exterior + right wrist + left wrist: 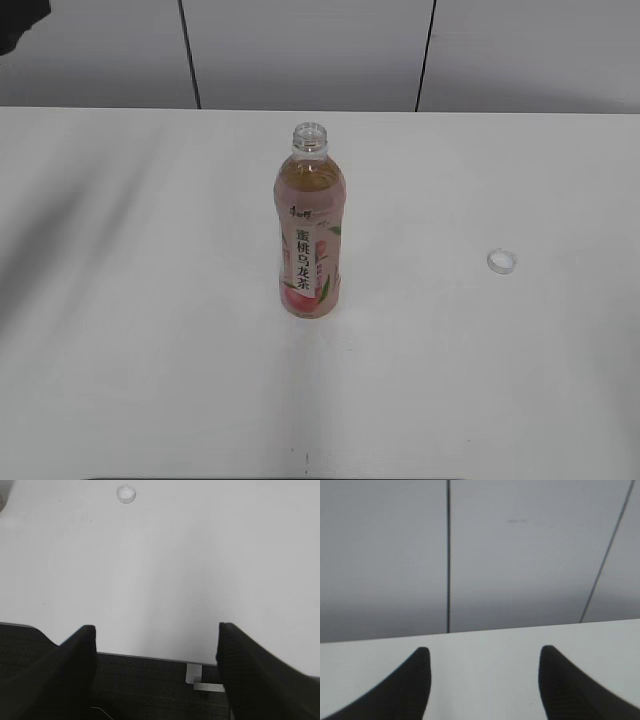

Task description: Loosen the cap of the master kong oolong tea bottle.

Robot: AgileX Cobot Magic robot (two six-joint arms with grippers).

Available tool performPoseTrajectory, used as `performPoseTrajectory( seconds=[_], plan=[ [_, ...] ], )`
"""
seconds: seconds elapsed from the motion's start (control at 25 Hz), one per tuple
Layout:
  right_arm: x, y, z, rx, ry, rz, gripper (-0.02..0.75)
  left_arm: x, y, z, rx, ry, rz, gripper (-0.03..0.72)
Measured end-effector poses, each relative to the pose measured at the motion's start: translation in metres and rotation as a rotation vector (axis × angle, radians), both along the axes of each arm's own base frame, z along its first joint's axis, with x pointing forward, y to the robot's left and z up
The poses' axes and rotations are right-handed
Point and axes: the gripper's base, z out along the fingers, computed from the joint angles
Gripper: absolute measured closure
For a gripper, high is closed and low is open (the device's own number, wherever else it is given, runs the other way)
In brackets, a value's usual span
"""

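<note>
The master kong oolong tea bottle (310,235) stands upright in the middle of the white table (150,300), pink peach label facing me. Its neck (310,138) is bare and open. The small white cap (502,261) lies on the table well to the bottle's right, and it also shows at the top of the right wrist view as the cap (126,493). My left gripper (484,652) is open over bare tabletop, facing the wall, with nothing between its fingers. My right gripper (156,627) is open above the table's near edge, far short of the cap. Only part of my left gripper shows in the exterior view.
Grey wall panels with dark seams (190,55) rise behind the table. Part of my left gripper sits in the top left corner of the exterior view. Below the table's near edge the right wrist view shows dark flooring (150,685) and a small metal bracket (195,675).
</note>
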Motion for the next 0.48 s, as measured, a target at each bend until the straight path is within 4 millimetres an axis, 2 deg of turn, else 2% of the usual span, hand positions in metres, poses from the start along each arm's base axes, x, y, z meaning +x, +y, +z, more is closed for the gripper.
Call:
performPoseTrajectory(
  seconds=[0.24,0.48],
  plan=[
    [0.000,0.000,0.000,0.000,0.000,0.000,0.172,-0.002,0.018,-0.017,0.063,0.182,0.193,0.347],
    [0.000,0.000,0.000,0.000,0.000,0.000,0.172,-0.018,0.012,-0.041,0.147,0.500,0.230,0.361]
  ],
)
